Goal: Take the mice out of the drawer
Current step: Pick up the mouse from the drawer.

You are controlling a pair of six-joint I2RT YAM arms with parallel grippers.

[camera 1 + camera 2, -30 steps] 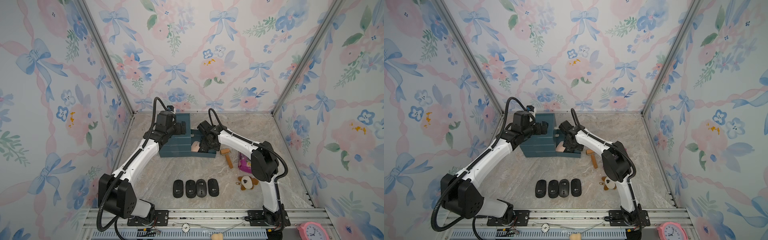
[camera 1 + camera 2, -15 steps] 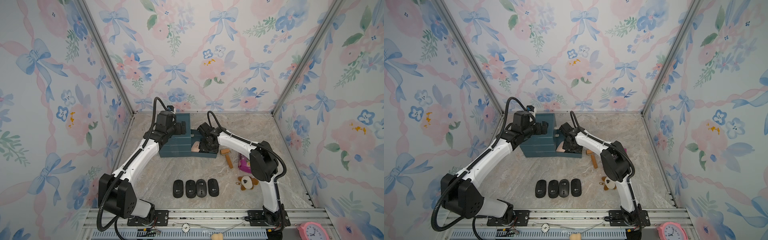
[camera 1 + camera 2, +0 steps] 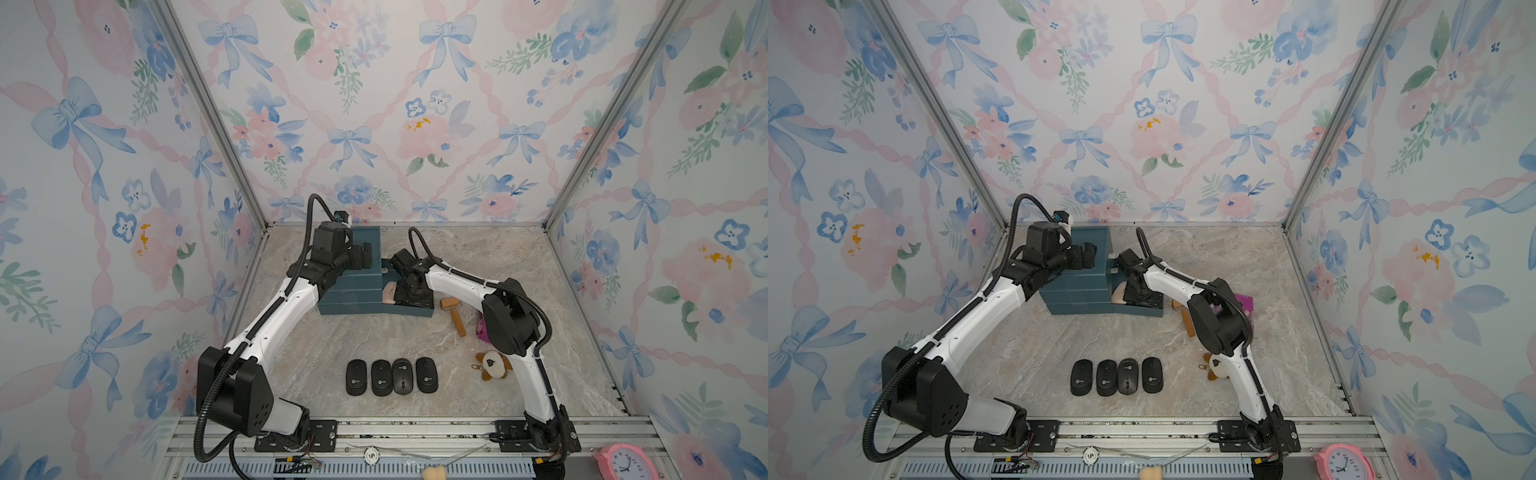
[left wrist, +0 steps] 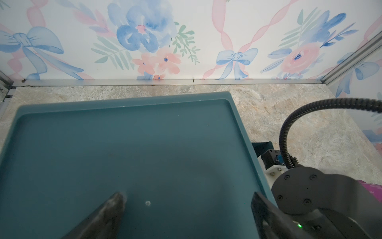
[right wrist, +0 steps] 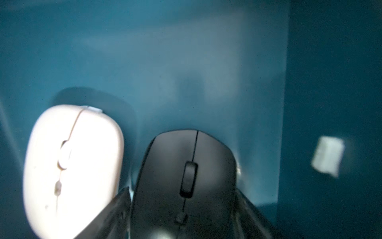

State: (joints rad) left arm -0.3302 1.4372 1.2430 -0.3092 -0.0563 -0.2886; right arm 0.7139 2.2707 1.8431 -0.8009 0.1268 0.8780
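Several black mice (image 3: pixel 392 376) (image 3: pixel 1117 376) lie in a row on the table's front. The blue drawer (image 3: pixel 409 309) (image 3: pixel 1138 311) stands pulled out of its cabinet (image 3: pixel 351 295). Inside it lie a pale pink mouse (image 3: pixel 389 292) (image 5: pixel 72 165) and, beside it, a black mouse (image 5: pixel 186 175). My right gripper (image 3: pixel 409 295) (image 5: pixel 182 190) reaches down into the drawer, shut on the black mouse with a finger against each side. My left gripper (image 3: pixel 365 255) (image 4: pixel 186 198) is open with nothing between its fingers. It rests low over the cabinet's top (image 4: pixel 124 144).
Right of the drawer lie a wooden-handled roller (image 3: pixel 455 316) and a purple packet (image 3: pixel 1241 303). A brown-and-white plush keychain (image 3: pixel 492 365) sits near the right arm's base. A white sticker (image 5: pixel 327 156) shows inside the drawer. A pink clock (image 3: pixel 625 461) sits at the front right.
My right gripper has edged slightly deeper into the drawer and its jaws have narrowed a little around the black mouse. The left arm has not moved.
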